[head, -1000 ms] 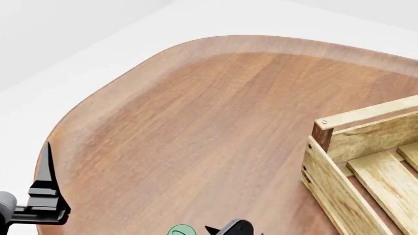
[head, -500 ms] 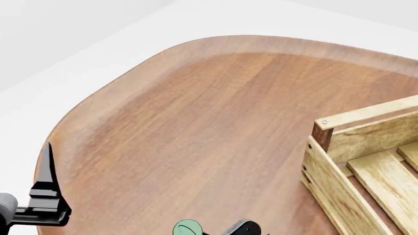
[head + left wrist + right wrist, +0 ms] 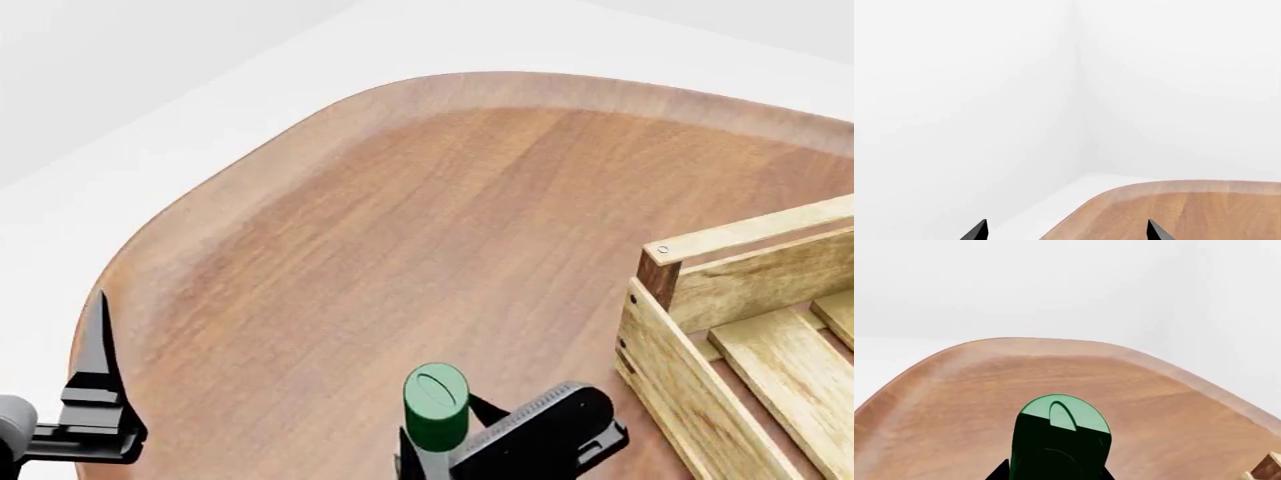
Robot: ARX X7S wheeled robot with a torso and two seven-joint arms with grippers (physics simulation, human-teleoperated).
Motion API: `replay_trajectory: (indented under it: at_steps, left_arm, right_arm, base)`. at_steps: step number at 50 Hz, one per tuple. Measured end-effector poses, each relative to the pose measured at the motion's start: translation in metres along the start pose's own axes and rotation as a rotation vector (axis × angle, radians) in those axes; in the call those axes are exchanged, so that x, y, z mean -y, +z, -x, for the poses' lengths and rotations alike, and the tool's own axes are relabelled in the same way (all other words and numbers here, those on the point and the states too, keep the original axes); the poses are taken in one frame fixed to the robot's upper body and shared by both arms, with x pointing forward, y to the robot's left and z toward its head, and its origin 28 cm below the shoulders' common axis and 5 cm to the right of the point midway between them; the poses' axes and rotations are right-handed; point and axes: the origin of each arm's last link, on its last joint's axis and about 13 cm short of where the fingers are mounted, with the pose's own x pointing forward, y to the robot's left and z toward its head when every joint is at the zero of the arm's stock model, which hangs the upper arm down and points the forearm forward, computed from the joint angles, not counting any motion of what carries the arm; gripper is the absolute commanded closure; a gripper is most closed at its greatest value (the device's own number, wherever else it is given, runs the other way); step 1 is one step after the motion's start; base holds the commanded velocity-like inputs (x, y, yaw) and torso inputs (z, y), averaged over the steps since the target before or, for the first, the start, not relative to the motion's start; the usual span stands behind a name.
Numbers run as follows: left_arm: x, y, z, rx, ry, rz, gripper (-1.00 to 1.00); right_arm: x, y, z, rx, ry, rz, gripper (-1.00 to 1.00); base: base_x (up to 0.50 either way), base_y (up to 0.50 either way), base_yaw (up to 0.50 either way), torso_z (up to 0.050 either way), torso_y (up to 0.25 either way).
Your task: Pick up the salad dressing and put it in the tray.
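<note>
I've got the salad dressing (image 3: pixel 435 408) clamped in the right end effector (image 3: pixel 441 455), above the bench (image 3: pixel 400 230); tray (image 3: pixel 747 330) off to its right. Left end effector (image 3: pixel 1064 231) spread wide, nothing in it.

A wooden table (image 3: pixel 441 220) with a reddish-brown top fills most of the head view. Its grain runs in long streaks across the surface, and a paler, slightly raised band follows the rounded edge. The far corner of the table curves broadly rather than meeting at a point. Beyond the table's edge lies a plain white floor (image 3: pixel 120 170), and past that floor rise white walls (image 3: pixel 987 90). In the left wrist view the two walls meet in a vertical corner seam behind the table's rounded edge (image 3: pixel 1174 187). In the right wrist view the table top (image 3: pixel 1174 405) stretches away to the same pale curved rim, with white wall behind it
</note>
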Motion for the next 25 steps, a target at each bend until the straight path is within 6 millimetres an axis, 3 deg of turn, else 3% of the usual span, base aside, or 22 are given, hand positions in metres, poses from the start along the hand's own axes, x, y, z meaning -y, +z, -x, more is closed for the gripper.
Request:
replay_trajectory:
  at_steps: [25]
  left_arm:
    - [-0.001,-0.001,0.000,-0.006,0.000,0.003,-1.00]
  right_arm:
    - [0.043,0.049,0.009,0.109,-0.193,0.024,1.00]
  base:
    - [0.00,0.00,0.00,0.000,0.000]
